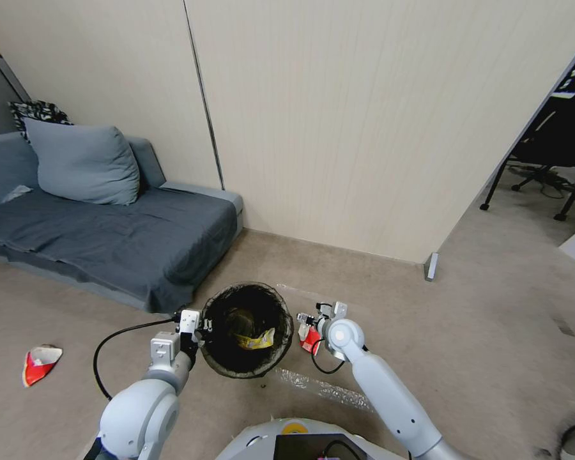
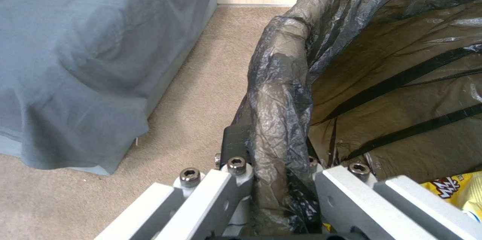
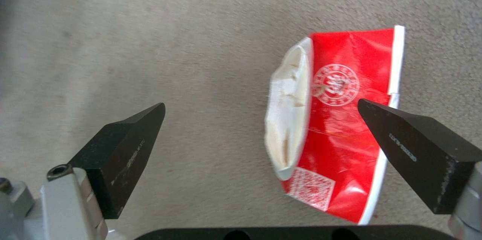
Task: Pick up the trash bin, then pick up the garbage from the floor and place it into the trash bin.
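Bin held, wrapper below.
Our left pincer (image 2: 278, 180) pinches the trash bin (image 1: 246, 329) rim; our right pincer (image 3: 261, 119), spread, hovers over a red wrapper (image 3: 334, 127).

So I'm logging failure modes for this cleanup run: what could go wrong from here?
1. The right gripper is open over the red-and-white wrapper, but the wrapper sits under one fingertip rather than centred, so closing may only nudge it.
2. The left gripper pinches the trash bin by its bag-covered rim; the slick liner could slip.
3. The wrapper lies flat on carpet, hard to get under.
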### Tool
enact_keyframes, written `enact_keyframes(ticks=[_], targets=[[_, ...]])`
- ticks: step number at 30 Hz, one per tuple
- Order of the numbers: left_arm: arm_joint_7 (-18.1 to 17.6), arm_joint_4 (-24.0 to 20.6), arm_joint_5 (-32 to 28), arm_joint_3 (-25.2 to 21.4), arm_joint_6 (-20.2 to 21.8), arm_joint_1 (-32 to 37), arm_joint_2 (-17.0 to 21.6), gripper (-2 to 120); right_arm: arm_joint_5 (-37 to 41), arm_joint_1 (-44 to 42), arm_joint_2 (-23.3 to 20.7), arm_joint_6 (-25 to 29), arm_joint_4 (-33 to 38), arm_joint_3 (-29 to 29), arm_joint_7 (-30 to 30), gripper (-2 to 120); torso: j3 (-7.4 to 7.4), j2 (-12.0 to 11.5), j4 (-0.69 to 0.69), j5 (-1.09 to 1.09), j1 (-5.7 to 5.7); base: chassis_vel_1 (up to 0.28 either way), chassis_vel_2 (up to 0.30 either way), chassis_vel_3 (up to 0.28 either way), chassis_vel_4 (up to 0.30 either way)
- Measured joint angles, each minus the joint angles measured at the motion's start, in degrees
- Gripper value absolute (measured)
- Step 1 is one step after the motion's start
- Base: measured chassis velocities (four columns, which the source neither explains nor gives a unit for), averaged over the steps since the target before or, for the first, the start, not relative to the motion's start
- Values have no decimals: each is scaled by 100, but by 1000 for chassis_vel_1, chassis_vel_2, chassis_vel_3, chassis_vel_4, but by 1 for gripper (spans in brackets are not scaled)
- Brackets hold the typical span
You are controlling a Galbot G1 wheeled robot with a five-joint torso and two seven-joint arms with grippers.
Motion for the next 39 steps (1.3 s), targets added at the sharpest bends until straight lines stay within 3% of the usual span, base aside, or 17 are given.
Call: enact_keyframes(ticks=[21,31,39], targets=[[35,20,10,-14,-23,-17,32,1,-647,242,349,241,-1182,72,-456,100,0,0,0,0,0,0,0,0,0],[61,50,9,-12,-33,-24,20,1,-925,365,494,335,-1652,43,-683,73,0,0,0,0,0,0,0,0,0],[78,68,8,-19,-37,-38,54,1,-1005,394,589,353,-1862,44,-743,68,0,0,0,0,0,0,0,0,0]])
